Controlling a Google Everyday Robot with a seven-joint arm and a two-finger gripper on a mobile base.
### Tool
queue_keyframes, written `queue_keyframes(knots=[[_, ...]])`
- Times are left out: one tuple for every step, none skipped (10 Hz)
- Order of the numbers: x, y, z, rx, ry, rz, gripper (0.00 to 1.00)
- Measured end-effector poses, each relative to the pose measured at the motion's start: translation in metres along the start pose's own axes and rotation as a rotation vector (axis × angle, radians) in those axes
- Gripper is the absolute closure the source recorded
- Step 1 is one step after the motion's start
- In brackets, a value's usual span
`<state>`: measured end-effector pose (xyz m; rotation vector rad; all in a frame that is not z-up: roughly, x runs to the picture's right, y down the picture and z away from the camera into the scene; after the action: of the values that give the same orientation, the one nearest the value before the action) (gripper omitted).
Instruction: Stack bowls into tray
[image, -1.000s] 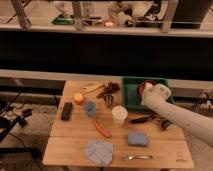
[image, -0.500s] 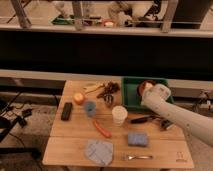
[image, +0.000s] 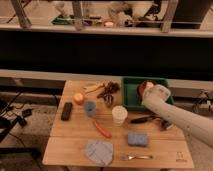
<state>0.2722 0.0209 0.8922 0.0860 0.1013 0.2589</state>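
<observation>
Tray (image: 131, 95) at rear right of tabletop (image: 70, 145); orange-red bowl (image: 144, 87) inside, in the middle. End effector (image: 148, 91) over tray beside bowl, hidden by arm; finger state: cannot tell. Cream cup (image: 119, 114) just outside tray's front wall.

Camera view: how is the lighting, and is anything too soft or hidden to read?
Camera view: warm light on the wooden table, a dark band behind it and a bright strip along the top; soft throughout. The white robot arm covers the gripper, over the dark green rectangular plastic tray, and part of the round orange-red bowl.
</observation>
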Motion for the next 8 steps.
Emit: queue_keyframes(knots=[[-0.001, -0.007, -0.006, 0.025, 0.001, 0.001, 0.20], [-0.001, -0.013, -0.011, 0.049, 0.001, 0.000, 0.20], [-0.002, -0.017, -0.015, 0.068, 0.000, -0.003, 0.20], [-0.003, -0.021, -0.020, 0.091, -0.003, -0.006, 0.20], [-0.003, -0.025, -0.025, 0.117, -0.005, -0.011, 0.20], [-0.005, -0.030, -0.030, 0.138, -0.008, -0.014, 0.20], [-0.004, -0.034, -0.035, 0.156, -0.010, -0.013, 0.20], [-0.005, -0.042, -0.044, 0.174, -0.016, -0.009, 0.20]])
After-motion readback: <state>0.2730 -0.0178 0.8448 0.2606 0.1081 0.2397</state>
